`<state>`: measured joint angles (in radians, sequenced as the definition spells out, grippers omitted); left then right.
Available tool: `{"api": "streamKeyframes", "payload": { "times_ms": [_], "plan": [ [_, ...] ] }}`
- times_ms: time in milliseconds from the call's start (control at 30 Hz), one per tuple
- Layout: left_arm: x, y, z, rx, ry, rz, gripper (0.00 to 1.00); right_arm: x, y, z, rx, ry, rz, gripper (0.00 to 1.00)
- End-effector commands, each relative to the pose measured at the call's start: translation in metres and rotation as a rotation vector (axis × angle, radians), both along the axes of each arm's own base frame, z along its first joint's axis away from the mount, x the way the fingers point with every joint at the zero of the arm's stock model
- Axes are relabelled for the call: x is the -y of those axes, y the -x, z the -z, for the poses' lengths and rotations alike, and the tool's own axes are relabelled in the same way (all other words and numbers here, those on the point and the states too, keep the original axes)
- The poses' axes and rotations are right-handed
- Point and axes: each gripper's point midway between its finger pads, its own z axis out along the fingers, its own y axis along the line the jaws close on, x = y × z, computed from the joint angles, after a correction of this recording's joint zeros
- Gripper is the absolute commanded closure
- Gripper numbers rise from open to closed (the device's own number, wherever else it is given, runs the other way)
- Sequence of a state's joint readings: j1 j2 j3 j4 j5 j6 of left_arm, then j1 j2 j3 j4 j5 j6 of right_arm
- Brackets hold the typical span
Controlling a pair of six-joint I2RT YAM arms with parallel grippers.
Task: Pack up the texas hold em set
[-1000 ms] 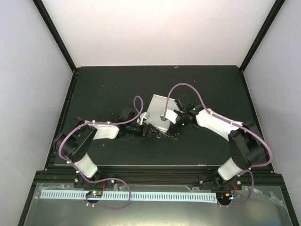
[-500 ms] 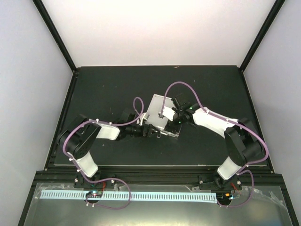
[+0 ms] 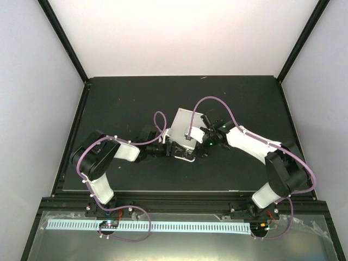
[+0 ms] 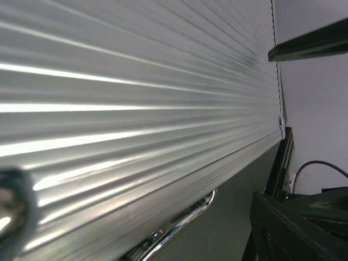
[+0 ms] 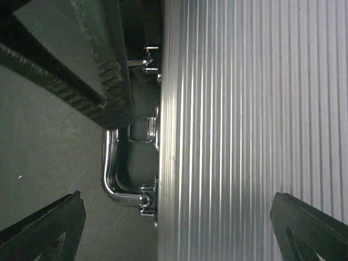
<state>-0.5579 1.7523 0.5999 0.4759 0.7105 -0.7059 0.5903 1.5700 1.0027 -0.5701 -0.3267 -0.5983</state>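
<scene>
The silver ribbed briefcase (image 3: 182,122) lies closed and flat at the table's middle. Its chrome handle (image 3: 187,159) points toward the near edge and also shows in the right wrist view (image 5: 111,174) and the left wrist view (image 4: 174,228). My left gripper (image 3: 172,150) is against the case's near left edge; its own fingers do not show clearly. My right gripper (image 3: 199,142) hovers over the case's near right part, wide open (image 5: 176,228), its fingertips (image 5: 43,228) straddling the handle and lid. No chips, dice or cards are in view.
The black table mat (image 3: 119,103) is ringed by black frame posts (image 3: 62,41) and white walls. A purple cable (image 3: 215,100) loops above the right arm. The left gripper's finger (image 5: 103,65) sits close to the right gripper near the handle.
The left arm has pushed a little right toward the case. The right gripper shifted toward the case, then back slightly. The chrome handle now shows at the case's near edge.
</scene>
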Motion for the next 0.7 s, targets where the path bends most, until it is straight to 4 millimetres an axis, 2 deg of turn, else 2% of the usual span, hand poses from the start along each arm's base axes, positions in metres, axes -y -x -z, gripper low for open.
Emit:
{"api": "streamKeyframes", "payload": {
  "times_ms": [0,167,300,467,667],
  "plan": [
    [0.014,0.003,-0.030,0.032,0.096,0.048,0.25,0.005,0.010,0.000,0.010,0.009,-0.044,0.04],
    [0.016,0.015,-0.044,0.032,0.108,0.081,0.27,0.009,0.011,0.005,0.024,0.025,-0.051,0.03],
    [0.020,0.011,-0.051,0.044,0.117,0.088,0.27,0.008,0.013,0.012,0.013,0.025,-0.053,0.00],
    [0.026,0.008,-0.060,0.024,0.151,0.086,0.33,0.008,0.019,0.015,-0.002,0.020,-0.068,0.00],
    [0.027,0.019,-0.063,-0.009,0.155,0.106,0.27,0.011,0.027,0.022,0.017,0.053,-0.119,0.00]
  ]
}}
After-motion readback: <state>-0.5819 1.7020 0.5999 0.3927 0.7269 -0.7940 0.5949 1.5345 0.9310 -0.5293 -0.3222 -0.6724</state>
